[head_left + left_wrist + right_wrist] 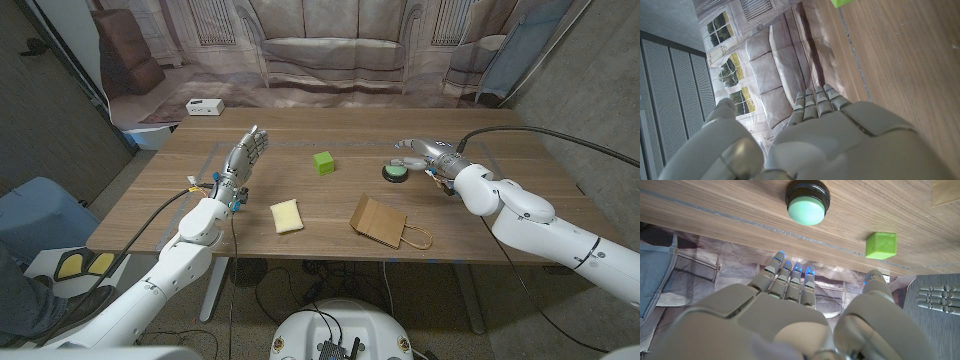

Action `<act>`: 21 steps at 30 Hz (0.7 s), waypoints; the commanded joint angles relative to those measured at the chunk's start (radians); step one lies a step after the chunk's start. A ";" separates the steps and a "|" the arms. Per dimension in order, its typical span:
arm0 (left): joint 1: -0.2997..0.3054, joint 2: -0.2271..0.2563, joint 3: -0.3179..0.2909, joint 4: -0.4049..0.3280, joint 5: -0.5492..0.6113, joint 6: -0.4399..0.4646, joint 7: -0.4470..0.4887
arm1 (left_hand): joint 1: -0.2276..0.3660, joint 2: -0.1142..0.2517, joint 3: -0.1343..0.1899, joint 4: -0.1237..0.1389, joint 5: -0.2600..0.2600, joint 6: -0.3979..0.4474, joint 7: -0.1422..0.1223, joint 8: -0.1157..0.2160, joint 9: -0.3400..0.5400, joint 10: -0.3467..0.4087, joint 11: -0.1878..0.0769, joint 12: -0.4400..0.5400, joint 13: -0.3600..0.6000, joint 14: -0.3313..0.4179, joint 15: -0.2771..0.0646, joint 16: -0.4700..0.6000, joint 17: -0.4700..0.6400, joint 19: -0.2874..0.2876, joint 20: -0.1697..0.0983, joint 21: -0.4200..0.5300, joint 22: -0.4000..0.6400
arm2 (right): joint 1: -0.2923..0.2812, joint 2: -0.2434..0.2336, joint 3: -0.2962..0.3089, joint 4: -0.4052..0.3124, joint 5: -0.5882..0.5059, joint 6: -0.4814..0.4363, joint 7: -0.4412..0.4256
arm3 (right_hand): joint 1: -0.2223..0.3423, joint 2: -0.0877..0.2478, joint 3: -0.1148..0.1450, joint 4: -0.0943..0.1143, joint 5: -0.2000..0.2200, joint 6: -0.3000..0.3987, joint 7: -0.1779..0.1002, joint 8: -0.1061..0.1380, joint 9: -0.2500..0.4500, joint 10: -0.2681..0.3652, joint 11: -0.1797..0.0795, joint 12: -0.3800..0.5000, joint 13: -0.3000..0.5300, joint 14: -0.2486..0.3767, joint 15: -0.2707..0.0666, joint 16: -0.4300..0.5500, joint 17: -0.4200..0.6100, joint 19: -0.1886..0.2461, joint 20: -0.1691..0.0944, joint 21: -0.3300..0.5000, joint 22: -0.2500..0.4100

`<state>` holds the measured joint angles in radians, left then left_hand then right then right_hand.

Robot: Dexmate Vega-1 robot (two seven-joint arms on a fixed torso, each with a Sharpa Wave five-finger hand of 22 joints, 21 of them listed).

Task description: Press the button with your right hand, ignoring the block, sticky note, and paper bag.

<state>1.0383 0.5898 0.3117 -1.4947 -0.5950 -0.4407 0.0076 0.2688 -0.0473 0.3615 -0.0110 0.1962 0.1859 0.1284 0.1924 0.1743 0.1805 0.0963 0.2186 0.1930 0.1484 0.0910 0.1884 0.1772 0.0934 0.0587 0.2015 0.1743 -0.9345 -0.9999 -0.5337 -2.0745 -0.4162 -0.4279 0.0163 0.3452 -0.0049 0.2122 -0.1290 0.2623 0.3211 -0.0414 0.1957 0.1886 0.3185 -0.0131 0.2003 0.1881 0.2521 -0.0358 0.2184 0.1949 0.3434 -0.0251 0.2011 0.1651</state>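
Note:
The button, a pale green dome on a black base, stands on the wooden table right of centre. My right hand hovers just behind and to the right of it, fingers stretched out and holding nothing. In the right wrist view the button lies beyond the fingertips of my right hand, with a gap between them. My left hand stands upright over the table's left part, fingers extended and empty; the left wrist view shows the palm of that hand.
A green block sits left of the button, also seen as a cube. A yellow sticky note and a brown paper bag lie nearer the front edge. A white box sits on the table's far left corner.

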 commanded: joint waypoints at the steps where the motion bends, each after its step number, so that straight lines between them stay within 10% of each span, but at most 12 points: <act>1: 0.005 0.003 0.000 -0.009 -0.001 0.008 -0.001 | 0.002 0.012 0.002 -0.004 -0.003 0.009 0.001 -0.002 0.005 0.009 0.001 -0.003 0.002 0.007 -0.003 0.001 0.002 -0.003 0.005 -0.004 0.005 | 0.028 0.000 -0.036 -0.006 -0.027 -0.022 0.035 | 0.005 0.004 0.007 -0.002 -0.002 -0.001 0.001 -0.002 0.001 0.004 -0.008 -0.001 0.005 0.012 0.000 0.003 0.003 0.012 0.000 0.006 0.006; 21: 0.014 0.009 -0.001 -0.022 -0.002 0.009 -0.003 | 0.002 0.015 0.001 -0.007 -0.004 0.010 0.000 -0.002 0.006 0.009 0.000 -0.004 0.002 0.006 -0.003 0.000 0.002 -0.004 0.006 -0.004 0.005 | 0.064 0.035 -0.082 0.018 -0.058 -0.036 0.079 | -0.006 0.011 0.006 0.005 -0.010 0.002 0.003 0.000 0.002 0.005 -0.007 -0.002 0.005 0.011 0.001 0.002 0.006 0.014 0.006 0.004 0.006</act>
<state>1.0474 0.5977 0.3111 -1.5137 -0.5956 -0.4312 0.0071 0.2700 -0.0377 0.3615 -0.0110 0.1962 0.1858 0.1285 0.1924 0.1743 0.1804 0.0963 0.2186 0.1929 0.1483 0.0910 0.1884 0.1772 0.0888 0.0632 0.2015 0.1743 -0.8907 -0.9858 -0.5907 -2.0706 -0.4602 -0.4541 0.0746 0.3411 -0.0008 0.2121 -0.1290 0.2550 0.3212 -0.0413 0.1957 0.1885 0.3197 -0.0143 0.2003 0.1881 0.2520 -0.0357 0.2184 0.1980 0.3522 -0.0230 0.2041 0.1650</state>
